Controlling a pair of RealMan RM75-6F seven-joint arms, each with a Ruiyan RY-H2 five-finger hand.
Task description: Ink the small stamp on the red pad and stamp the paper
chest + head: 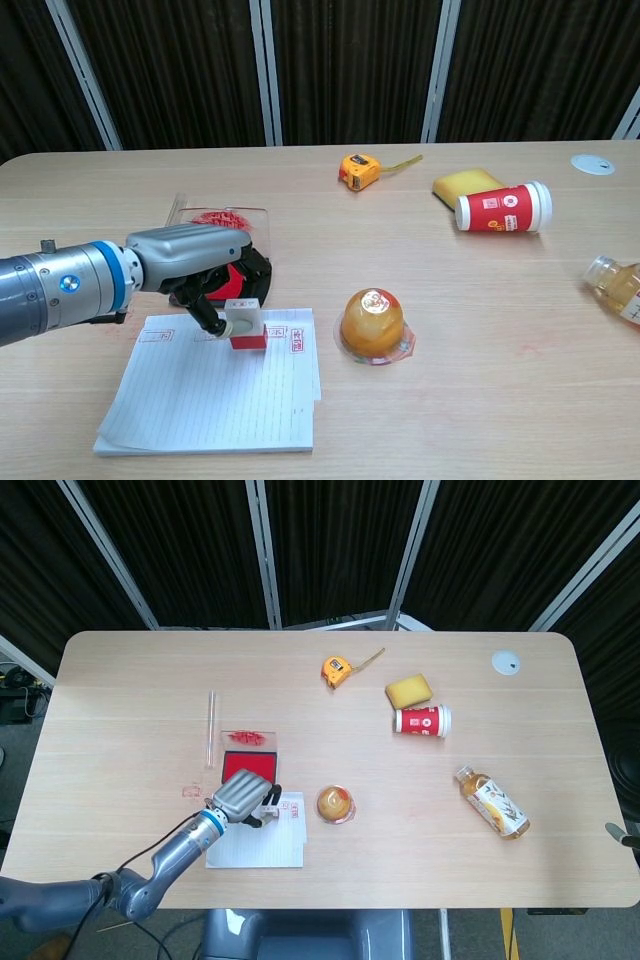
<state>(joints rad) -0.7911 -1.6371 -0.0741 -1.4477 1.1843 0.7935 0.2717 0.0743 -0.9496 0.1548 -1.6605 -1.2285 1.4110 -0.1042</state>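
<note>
While the long wooden worktop (120,700) carries everything, its near edge holds the lined paper (215,395), a pad of white sheets lying flat with small red stamp marks along its far edge. Over that far edge the left hand (195,262) reaches in from the left side, its fingers clamped on the small stamp (245,324), a white block with a red base. The stamp's base sits at the paper's far edge, between red marks already there; whether it presses the sheet or hangs just above cannot be told. Just beyond the paper lies the red pad (250,764), partly hidden by the hand in the chest view, with its clear lid (222,219) lying past it, smeared red. The right hand shows only as a fingertip at the right edge of the head view.

Toward the right edge a bottle (492,802) of amber drink lies on its side. Nearer the middle of the far half, a red-and-white paper cup (503,207) lies tipped over, with a yellow sponge (467,183) just behind it. An orange jelly cup (373,324) stands just right of the paper. A yellow tape measure (360,170) sits toward the far edge, its tape drawn out a little. A white disc (506,662) lies near the far right corner.
</note>
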